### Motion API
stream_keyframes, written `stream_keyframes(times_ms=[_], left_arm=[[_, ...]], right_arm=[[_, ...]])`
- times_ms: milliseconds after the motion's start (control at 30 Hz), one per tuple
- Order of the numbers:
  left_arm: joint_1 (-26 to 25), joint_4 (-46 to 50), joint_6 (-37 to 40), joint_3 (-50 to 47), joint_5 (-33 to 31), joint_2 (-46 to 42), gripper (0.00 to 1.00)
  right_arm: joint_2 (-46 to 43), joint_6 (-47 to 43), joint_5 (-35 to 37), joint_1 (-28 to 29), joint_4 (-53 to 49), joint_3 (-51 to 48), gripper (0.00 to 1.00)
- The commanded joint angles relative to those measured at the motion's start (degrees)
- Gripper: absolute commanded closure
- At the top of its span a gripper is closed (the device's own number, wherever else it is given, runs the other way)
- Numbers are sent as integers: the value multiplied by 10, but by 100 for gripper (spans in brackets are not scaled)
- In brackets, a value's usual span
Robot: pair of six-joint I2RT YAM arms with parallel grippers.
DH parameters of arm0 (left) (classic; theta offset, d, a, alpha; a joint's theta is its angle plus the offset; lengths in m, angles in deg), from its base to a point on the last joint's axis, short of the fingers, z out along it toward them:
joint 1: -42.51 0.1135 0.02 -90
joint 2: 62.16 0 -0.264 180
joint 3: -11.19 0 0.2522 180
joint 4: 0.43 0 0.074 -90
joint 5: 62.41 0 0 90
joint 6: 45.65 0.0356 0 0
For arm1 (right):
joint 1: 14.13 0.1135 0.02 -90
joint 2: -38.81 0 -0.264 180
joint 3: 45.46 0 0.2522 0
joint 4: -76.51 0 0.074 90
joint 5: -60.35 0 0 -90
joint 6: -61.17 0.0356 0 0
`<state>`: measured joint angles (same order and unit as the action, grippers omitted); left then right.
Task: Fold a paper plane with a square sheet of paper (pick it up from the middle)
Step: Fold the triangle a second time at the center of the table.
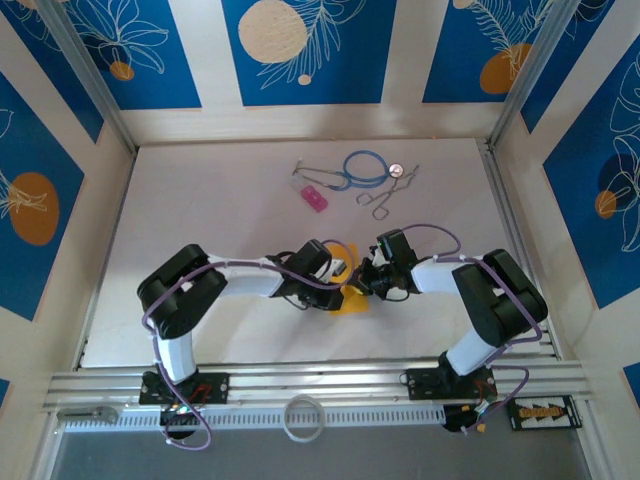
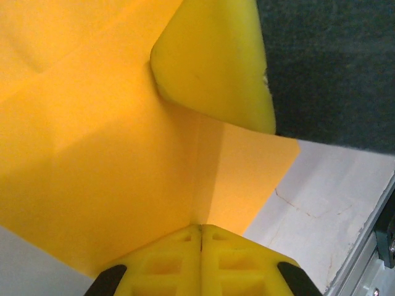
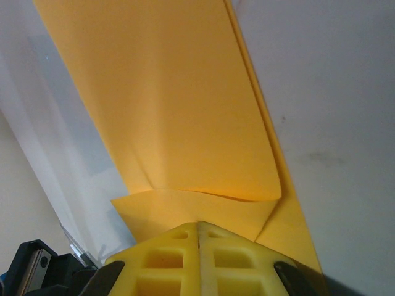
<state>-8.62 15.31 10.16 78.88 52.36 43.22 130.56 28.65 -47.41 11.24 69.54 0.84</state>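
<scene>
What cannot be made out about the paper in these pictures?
- Top view: the left claw and right claw hide most of the sheet of paper, so its outline is unclear.
- Left wrist view: the sheet runs past the left and top edges.
- Right wrist view: the shut claw covers the pinched fold.

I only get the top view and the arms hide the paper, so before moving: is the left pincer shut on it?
Observer: Yes, the left pincer is shut on the paper.
Operator: And the right?
Observer: The right pincer is shut on it too, where layers overlap.
Operator: Any crease?
Observer: A straight crease runs up from the left pincer's tips.
</scene>
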Motion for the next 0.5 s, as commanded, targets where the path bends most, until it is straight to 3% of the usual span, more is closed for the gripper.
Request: stream_keyframes(times_ms=[0,467], left_arm=[[-5,28,-1,-26,-15,-10,95],[-5,15,-19,-105,-17,-65,95]], right_arm=[[25,-6,30,-3,-61,-8,100],[24,-9,32,-4,-68,-9,100]])
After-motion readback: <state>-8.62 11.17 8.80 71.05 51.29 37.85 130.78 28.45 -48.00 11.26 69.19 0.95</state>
